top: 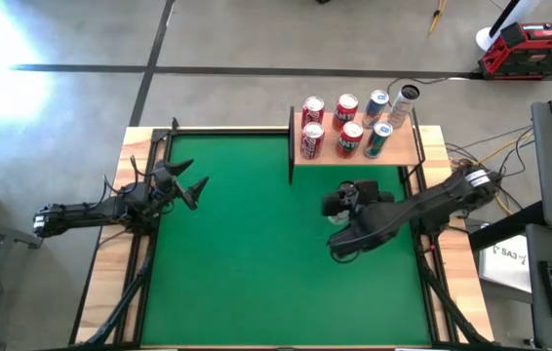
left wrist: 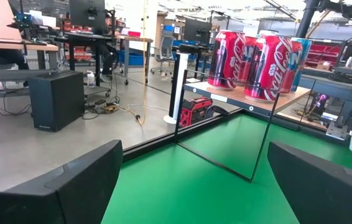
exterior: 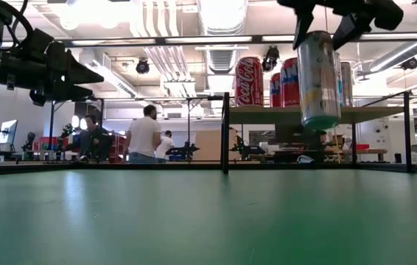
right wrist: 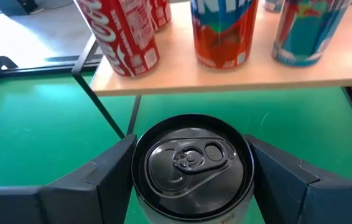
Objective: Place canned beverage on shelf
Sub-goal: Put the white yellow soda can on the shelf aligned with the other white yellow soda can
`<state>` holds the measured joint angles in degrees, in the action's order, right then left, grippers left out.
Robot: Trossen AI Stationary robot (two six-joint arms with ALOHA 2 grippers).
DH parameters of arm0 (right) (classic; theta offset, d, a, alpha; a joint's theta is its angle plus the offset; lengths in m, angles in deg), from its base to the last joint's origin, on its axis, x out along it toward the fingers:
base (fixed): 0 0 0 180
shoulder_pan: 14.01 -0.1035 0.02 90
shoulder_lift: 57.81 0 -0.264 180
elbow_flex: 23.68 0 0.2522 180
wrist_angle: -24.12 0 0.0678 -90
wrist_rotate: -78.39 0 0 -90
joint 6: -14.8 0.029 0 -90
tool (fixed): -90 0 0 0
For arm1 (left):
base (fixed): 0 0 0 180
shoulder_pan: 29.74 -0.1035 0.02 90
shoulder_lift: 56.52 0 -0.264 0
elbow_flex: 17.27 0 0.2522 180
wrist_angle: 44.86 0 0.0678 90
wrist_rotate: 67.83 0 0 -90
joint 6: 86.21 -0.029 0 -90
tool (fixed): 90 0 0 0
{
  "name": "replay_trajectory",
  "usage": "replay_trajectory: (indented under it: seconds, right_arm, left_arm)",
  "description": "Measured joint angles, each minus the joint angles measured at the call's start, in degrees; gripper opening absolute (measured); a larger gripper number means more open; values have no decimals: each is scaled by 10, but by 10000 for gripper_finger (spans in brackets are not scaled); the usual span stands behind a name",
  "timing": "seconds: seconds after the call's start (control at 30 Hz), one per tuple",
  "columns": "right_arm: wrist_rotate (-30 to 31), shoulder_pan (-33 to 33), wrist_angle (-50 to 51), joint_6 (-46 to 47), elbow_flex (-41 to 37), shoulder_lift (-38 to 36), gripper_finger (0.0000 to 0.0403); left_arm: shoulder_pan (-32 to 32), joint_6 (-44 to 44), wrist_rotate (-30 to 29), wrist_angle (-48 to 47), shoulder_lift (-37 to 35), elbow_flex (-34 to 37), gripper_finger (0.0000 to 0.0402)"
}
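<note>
A silvery beverage can (exterior: 319,77) hangs from my right gripper (right wrist: 191,155), which is shut on it above the green table just in front of the shelf (top: 408,151). The shelf is a tan board on a thin dark frame at the table's far right. Several cans stand on it, red ones (top: 313,127) to the left and blue ones (top: 378,136) to the right. In the right wrist view the held can's top (right wrist: 191,158) sits below the shelf's front edge (right wrist: 238,81). My left gripper (top: 193,190) waits open at the table's left side, holding nothing. My right gripper pinches the can's side wall just under its top rim (right wrist: 140,163) between its two fingers (right wrist: 111,171), one on each side. The fingers slant down from the table's right near side. The can hangs nearly upright below them, lifted clear of the table.
A dark upright post (top: 290,146) marks the shelf's left end, and thin dark frame rods (left wrist: 260,143) run below the board. People (exterior: 146,132) stand in the room beyond the table. Open green table (top: 247,253) lies to the left of and in front of the held can.
</note>
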<state>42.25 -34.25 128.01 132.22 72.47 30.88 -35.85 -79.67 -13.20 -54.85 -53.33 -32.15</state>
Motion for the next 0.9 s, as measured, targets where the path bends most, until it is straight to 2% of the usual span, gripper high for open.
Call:
replay_trajectory:
  seconds: [0.27, 0.6, 0.9]
  right_arm:
    - [1, 13, 0, -55, -31, -68, 248]
    - [2, 30, 0, -77, -93, -175, 248]
    - [9, 44, -1, -179, -102, -230, 248]
  left_arm:
    - [0, 0, 0, 0, 0, 0, 386]
    - [0, 0, 0, 0, 0, 0, 386]
    - [0, 0, 0, 0, 0, 0, 386]
